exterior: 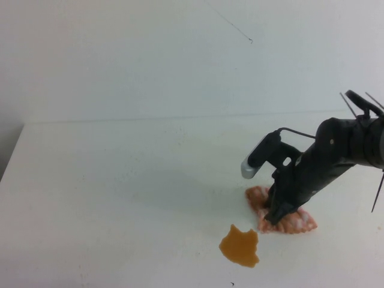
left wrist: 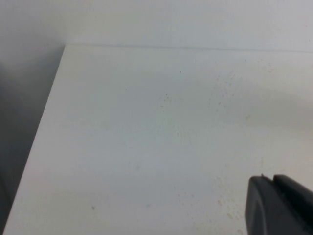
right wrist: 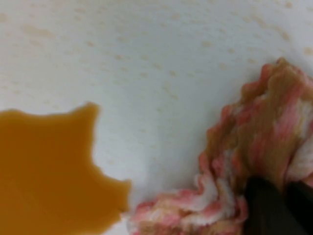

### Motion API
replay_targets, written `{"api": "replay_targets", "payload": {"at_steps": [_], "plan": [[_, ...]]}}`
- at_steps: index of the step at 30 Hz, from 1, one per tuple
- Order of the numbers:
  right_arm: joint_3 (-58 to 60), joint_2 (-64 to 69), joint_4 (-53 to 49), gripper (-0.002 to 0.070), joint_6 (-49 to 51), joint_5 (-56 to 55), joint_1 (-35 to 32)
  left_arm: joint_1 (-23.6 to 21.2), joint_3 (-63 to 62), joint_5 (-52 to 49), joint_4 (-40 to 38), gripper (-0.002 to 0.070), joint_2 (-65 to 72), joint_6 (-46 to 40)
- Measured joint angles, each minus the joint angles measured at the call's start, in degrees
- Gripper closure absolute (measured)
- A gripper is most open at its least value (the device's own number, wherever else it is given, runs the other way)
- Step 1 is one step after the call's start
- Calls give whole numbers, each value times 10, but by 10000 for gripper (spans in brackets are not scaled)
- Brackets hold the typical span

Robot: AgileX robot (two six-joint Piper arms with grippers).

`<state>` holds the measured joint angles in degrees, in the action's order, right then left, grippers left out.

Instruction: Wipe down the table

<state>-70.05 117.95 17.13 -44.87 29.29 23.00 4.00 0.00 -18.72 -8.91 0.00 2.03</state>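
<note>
1. The right pincer is down on the pink cloth and pinches it.
2. The cloth lies on the white bench, just beside an orange puddle.
3. The left pincer is closed, above bare bench.

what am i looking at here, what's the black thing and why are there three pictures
This is a two-armed robot working at a white table. The wide picture comes from a raised camera looking down. The other two come from a camera on each wrist. The black thing is the right arm. Its right gripper is down on a pink and white cloth, shut on a bunched part of it. Close beside the cloth, but apart from it, lies an orange-brown spill, not yet wiped. The left gripper shows only in its own wrist picture, shut and holding nothing, above bare table.
</note>
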Motion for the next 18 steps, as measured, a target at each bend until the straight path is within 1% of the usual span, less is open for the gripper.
{"api": "replay_targets", "payload": {"at_steps": [4, 9, 11, 18], "plan": [[-1, 0, 0, 636, 4, 18, 42, 0, 0, 0, 0, 678, 0, 0], [-8, 0, 3, 636, 37, 28, 98, 0, 0, 0, 0, 678, 0, 0], [-17, 3, 3, 636, 45, 42, 127, 0, 0, 0, 0, 678, 0, 0], [-36, 7, 10, 637, 63, 105, 188, 0, 0, 0, 0, 678, 0, 1]]}}
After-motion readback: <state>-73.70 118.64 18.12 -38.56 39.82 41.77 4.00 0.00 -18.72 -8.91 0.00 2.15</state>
